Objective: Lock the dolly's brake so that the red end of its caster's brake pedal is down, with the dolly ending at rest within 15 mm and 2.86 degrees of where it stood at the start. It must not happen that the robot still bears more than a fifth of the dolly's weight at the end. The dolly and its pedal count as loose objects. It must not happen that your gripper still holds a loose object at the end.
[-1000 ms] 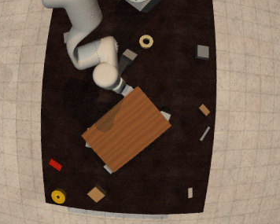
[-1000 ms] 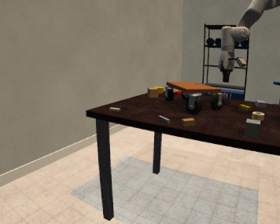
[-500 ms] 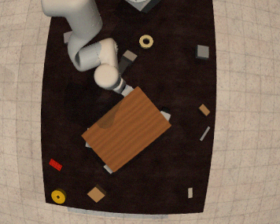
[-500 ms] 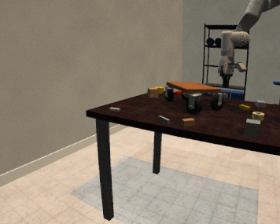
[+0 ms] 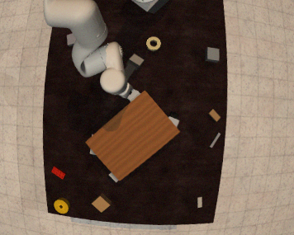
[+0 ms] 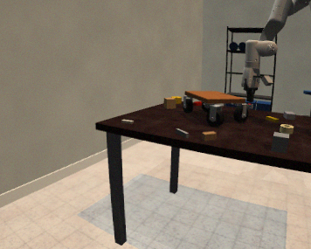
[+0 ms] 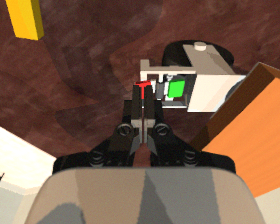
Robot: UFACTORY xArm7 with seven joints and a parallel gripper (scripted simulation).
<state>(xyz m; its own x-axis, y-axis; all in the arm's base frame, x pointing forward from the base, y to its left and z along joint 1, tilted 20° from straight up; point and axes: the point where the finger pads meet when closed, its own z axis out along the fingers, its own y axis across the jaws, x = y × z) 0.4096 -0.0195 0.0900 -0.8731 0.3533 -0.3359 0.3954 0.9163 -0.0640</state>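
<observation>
Grey walls and a tiled floor frame the dark desk (image 6: 155,124) where you are working, with a black shelf rack (image 6: 228,58) behind. Largest on it is the dolly (image 5: 132,134), its wooden deck lying diagonally near the middle, casters at the corners. Your white arm (image 5: 78,23) reaches in from the far edge and drops toward the corner nearest its base.

Small blocks and two yellow rings lie well apart from the dolly, scattered around it.

At that corner, the wrist view shows the caster (image 7: 200,80) with its brake pedal (image 7: 160,89): the green end sits beside the bracket, the red end (image 7: 143,85) faces you.

Your hand (image 7: 143,107) is pressed together and carries nothing; its tips sit at the red end, apparently touching it.

To do this step well, you would likely press straight down on the red end only, slowly, with no sideways push, since the dolly is loose and any shove along the desk could roll or turn it beyond tolerance. Lift away vertically once the red end is down.
</observation>
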